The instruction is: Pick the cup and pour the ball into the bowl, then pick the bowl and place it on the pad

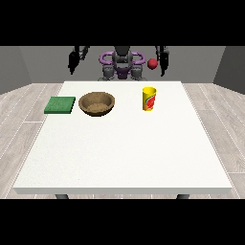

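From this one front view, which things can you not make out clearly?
- Inside of the yellow cup: hidden by its own wall.
- The red ball shows beside the hand at the view's right; whether they touch is too small to tell.
- Finger positions of that hand and the hand at the view's left: too small.
- Bottom of the wooden bowl: partly hidden by its near rim.

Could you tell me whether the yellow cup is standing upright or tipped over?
Upright. The cup stands on its base on the table, its open rim facing up, to the right of the bowl.
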